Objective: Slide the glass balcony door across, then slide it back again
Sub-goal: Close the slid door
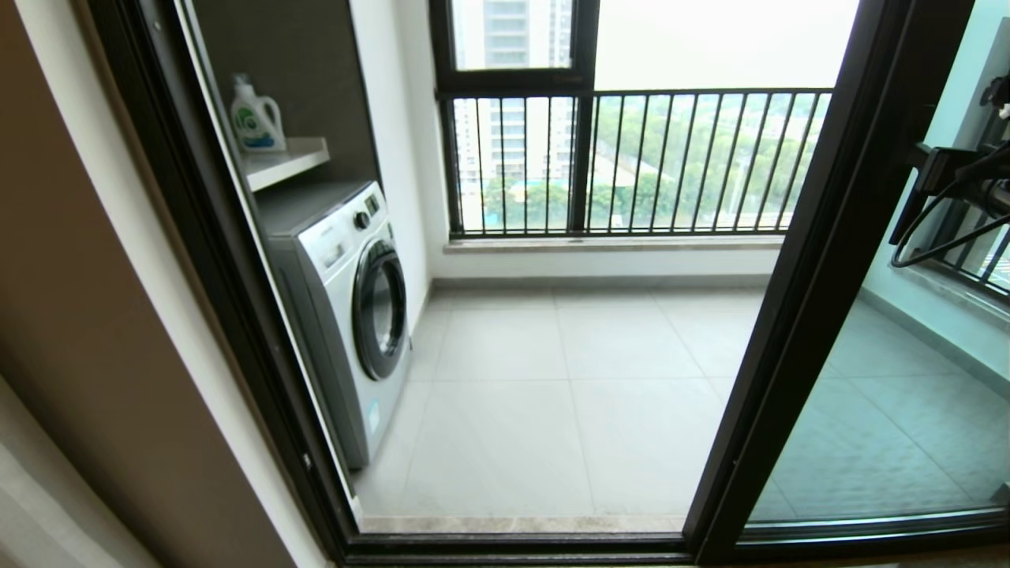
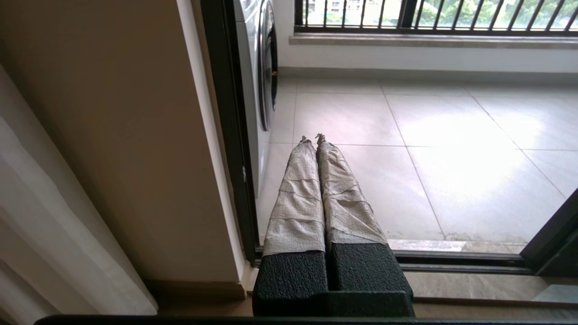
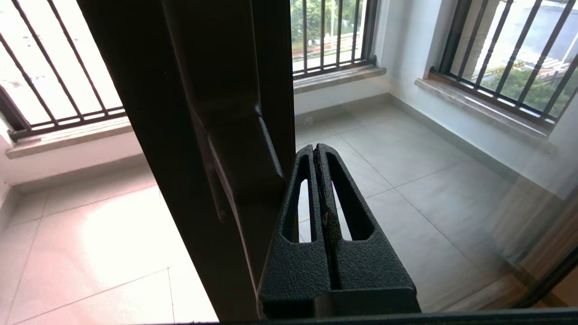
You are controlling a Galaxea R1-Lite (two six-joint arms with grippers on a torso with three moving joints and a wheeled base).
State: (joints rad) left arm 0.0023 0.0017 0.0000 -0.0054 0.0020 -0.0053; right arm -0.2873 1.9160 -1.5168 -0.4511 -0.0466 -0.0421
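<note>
The glass balcony door (image 1: 821,260) stands at the right of the doorway, with its black upright slanting across the head view and the opening to its left uncovered. In the right wrist view, the same upright (image 3: 180,135) carries a black bar handle (image 3: 235,149). My right gripper (image 3: 316,146) is shut with nothing between its fingers. It lies close alongside the handle on the glass side of the upright. The right arm (image 1: 947,170) shows at the right edge of the head view. My left gripper (image 2: 312,137) is shut and empty, low by the left door jamb (image 2: 226,135).
A washing machine (image 1: 355,308) stands just inside the balcony on the left, under a shelf with a detergent bottle (image 1: 256,118). A railed window (image 1: 631,166) closes the far side. The floor track (image 1: 513,540) runs along the threshold. A pale curtain (image 2: 54,216) hangs at the left.
</note>
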